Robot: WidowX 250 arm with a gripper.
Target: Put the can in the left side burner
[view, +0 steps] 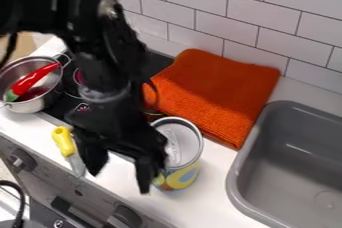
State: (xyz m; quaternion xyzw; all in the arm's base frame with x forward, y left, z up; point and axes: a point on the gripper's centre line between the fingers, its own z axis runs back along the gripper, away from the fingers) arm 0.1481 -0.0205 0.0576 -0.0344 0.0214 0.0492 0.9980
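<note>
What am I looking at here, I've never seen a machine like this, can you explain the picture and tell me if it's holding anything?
The black machine is a robot arm. Its gripper, the two-fingered "hand", hangs over the front of the white counter. A fixed camera took this picture, looking down at a slant.

The fingers are spread apart with nothing visible between them, so it seems to hold nothing. One finger overlaps the edge of an upright can; I can't tell whether they touch.

Behind the can lies an orange cloth, with a gray sink to the right. On the left are a yellow-handled knife and a metal pot containing a red pepper.
</note>
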